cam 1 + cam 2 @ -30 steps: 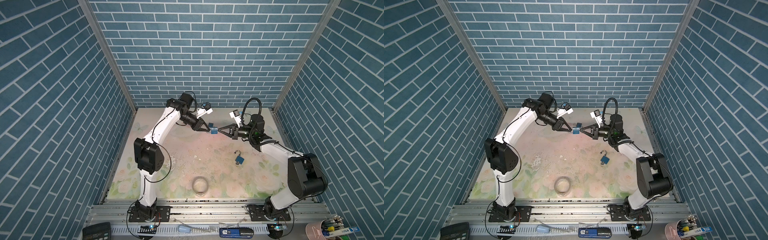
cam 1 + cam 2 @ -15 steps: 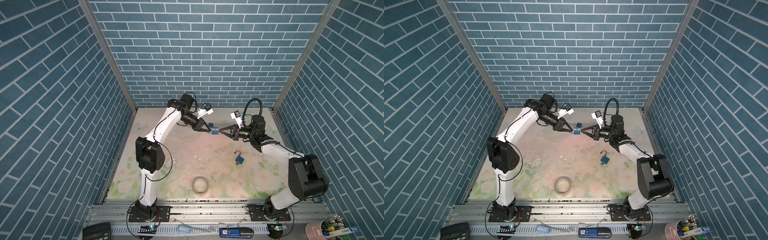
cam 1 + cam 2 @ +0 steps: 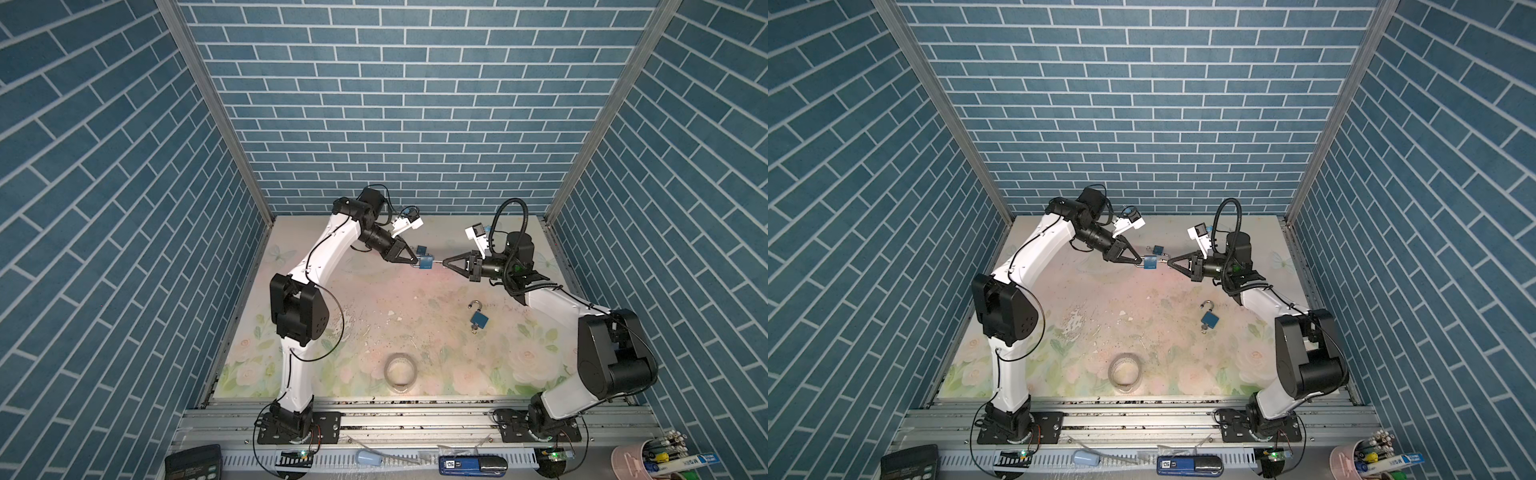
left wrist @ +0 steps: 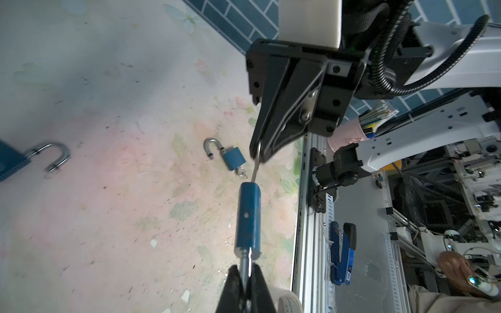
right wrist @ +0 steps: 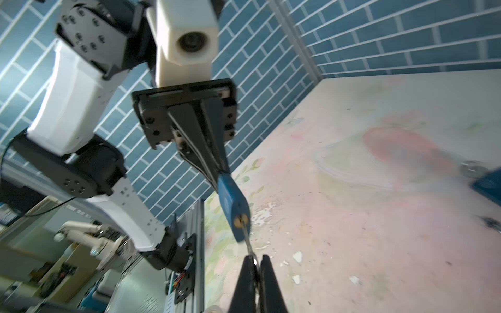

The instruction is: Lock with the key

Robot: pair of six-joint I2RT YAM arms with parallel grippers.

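1. lock [image 3: 425, 262] [image 3: 1150, 262] [image 4: 248, 216]: blue. Held in the air over the back-centre of the mat [image 3: 374, 291] [image 3: 1100, 291], not touching it. Body roughly level, keyhole end toward the mat's right side.
2. key [image 4: 254, 173] [image 5: 247, 238]: blade is drawn out, its tip right at the keyhole on the lock's bottom face (brass cylinder shows in the right wrist view). Its head is inside the right claw.
3. left claw [image 3: 415, 261] [image 3: 1139, 262] [image 4: 246, 273]: jaws pinched right down on the lock's shackle [image 4: 245, 258]. Reaches in from the mat's back-left.
4. right claw [image 3: 444, 262] [image 3: 1169, 262] [image 5: 256, 264]: clamped tight on the key head, nothing else in it. Reaches in from the mat's right side.
5. The shackle is seen edge-on, so I can't tell if it's latched.
6. second lock [image 3: 422, 249] [image 3: 1157, 249] [image 4: 10, 162]: lying on the mat near its back edge, centre, shackle open.
7. third lock [image 3: 478, 318] [image 3: 1209, 318] [image 4: 234, 160]: flat on the mat, right of centre, shackle open, a key in its bottom.
8. tape roll [image 3: 400, 371] [image 3: 1124, 371]: on the mat near its front edge, centre.
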